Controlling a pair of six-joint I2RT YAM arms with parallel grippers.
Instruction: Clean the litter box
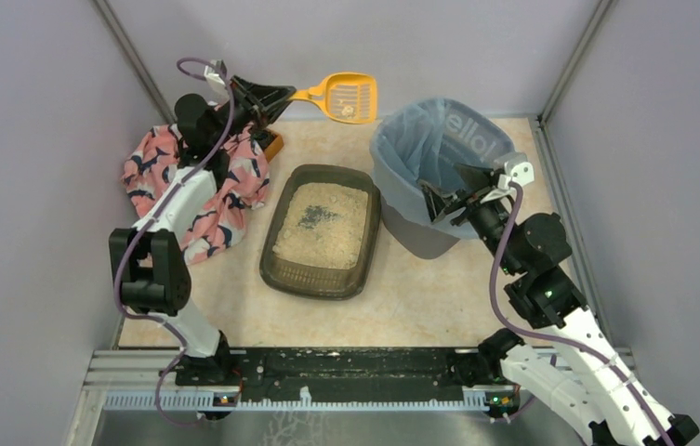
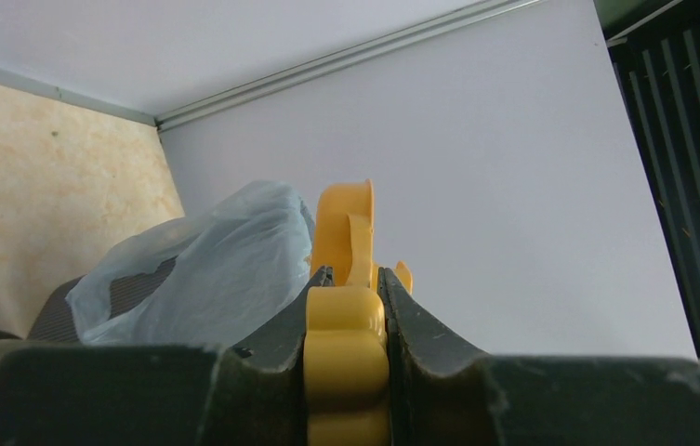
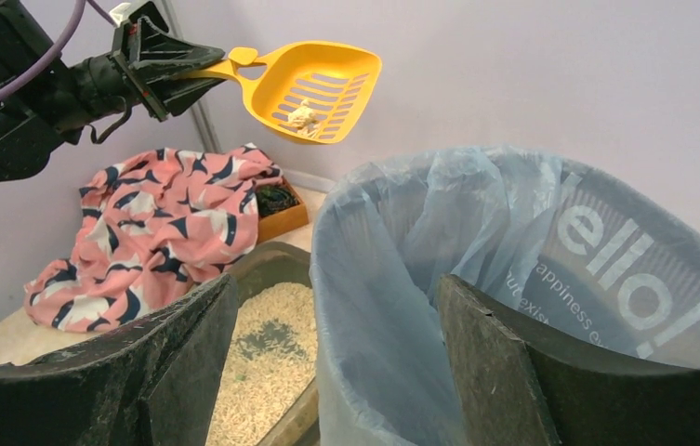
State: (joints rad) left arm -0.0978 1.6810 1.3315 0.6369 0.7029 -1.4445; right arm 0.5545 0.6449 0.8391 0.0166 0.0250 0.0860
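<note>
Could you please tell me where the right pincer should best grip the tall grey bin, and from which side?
Take the bin by its near rim, where the blue bag folds over it, coming down from the robot's side with one finger inside and one outside. The wall there is thin and upright; the body looks too wide for the right pincer, whose open jaws straddle that rim.
</note>
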